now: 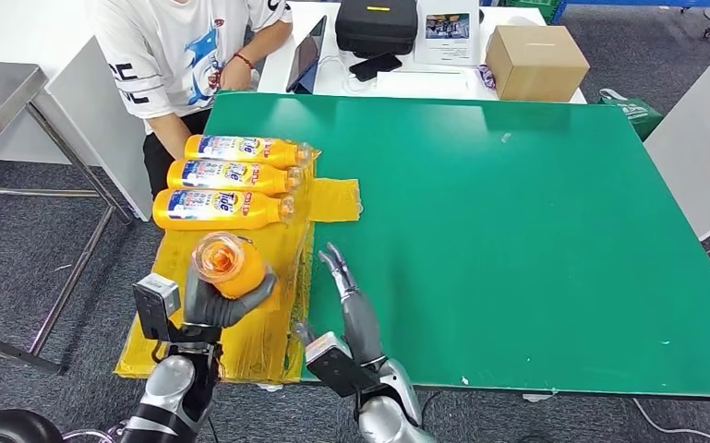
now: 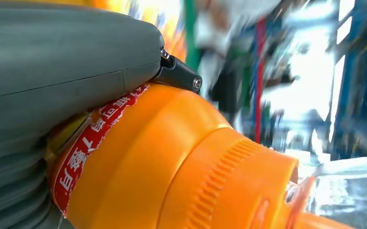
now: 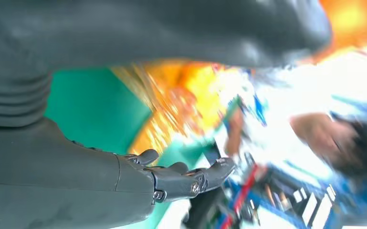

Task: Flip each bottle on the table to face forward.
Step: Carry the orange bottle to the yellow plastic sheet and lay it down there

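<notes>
The left hand (image 1: 205,305) grips an orange bottle (image 1: 229,266) lifted above the yellow sheet (image 1: 277,242) on the green bench (image 1: 535,231), its mouth end turned up toward the camera. Beyond it on the sheet lie three bottles (image 1: 231,177) side by side. The right hand (image 1: 351,300) holds nothing, fingers extended, just beside the sheet's edge.
</notes>
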You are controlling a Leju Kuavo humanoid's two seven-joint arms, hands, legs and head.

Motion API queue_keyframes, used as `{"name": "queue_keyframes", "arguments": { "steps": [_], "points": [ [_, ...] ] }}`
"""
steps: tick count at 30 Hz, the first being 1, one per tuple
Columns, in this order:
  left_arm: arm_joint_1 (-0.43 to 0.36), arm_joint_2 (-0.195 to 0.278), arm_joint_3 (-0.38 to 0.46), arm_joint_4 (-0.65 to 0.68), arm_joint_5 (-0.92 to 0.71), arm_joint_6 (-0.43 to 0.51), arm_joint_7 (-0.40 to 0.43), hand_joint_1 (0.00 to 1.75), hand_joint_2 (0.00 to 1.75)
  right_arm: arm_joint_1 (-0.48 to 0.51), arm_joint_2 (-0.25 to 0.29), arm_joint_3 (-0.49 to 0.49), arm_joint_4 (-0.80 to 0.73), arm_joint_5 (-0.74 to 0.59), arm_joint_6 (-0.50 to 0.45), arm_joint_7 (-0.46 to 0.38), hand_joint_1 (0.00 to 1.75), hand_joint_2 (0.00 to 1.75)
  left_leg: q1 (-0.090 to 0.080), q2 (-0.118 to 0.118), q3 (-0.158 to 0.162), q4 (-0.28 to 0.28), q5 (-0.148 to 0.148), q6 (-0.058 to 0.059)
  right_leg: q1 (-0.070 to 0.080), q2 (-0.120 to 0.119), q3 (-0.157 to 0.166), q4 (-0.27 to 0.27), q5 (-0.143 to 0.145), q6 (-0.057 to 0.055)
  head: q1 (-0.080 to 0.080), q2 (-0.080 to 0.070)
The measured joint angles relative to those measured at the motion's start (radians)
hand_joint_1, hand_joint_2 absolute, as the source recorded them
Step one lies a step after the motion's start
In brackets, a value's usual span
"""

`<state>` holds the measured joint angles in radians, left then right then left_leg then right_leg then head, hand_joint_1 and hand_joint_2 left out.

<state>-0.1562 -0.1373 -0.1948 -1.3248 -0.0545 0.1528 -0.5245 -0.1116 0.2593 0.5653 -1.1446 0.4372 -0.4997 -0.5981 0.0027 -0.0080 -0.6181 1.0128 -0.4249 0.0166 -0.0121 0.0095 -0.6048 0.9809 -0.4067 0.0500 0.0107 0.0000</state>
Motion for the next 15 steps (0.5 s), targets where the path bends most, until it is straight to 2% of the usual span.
{"name": "queue_keyframes", "arguments": {
  "steps": [3, 7, 12, 15],
  "points": [
    [-0.030, -0.004, 0.029, -0.011, -0.133, 0.146, -0.030, 1.75, 1.75, 0.024, -0.007, -0.008, -0.093, -0.019, -0.033, -0.014, 0.00, 0.00, 0.000, 0.000, 0.000, 0.000, 0.000, 0.000, 0.000, 0.000, 0.000, 0.000, 0.000, 0.000, 0.000, 0.000],
    [-0.069, -0.003, 0.051, -0.010, -0.291, 0.278, -0.043, 1.75, 1.75, 0.040, -0.010, -0.013, -0.175, -0.042, -0.073, -0.040, 0.00, 0.00, 0.000, 0.000, 0.000, 0.000, 0.000, 0.000, 0.000, 0.000, 0.000, 0.000, 0.000, 0.000, 0.000, 0.000],
    [-0.146, 0.014, 0.054, 0.087, -0.670, 0.485, 0.027, 1.75, 1.75, 0.047, -0.010, -0.023, -0.252, -0.107, -0.155, -0.091, 0.00, 0.00, 0.000, -0.001, 0.000, 0.000, 0.000, 0.000, 0.000, 0.000, 0.000, 0.000, 0.000, 0.000, 0.000, 0.000],
    [-0.200, 0.032, 0.054, 0.204, -0.873, 0.534, 0.070, 1.75, 1.75, 0.048, -0.010, -0.029, -0.296, -0.132, -0.184, -0.095, 0.00, 0.00, 0.000, 0.000, 0.000, 0.000, 0.000, 0.000, 0.000, 0.000, 0.000, 0.000, 0.000, 0.000, 0.000, 0.000]
  ]
}}
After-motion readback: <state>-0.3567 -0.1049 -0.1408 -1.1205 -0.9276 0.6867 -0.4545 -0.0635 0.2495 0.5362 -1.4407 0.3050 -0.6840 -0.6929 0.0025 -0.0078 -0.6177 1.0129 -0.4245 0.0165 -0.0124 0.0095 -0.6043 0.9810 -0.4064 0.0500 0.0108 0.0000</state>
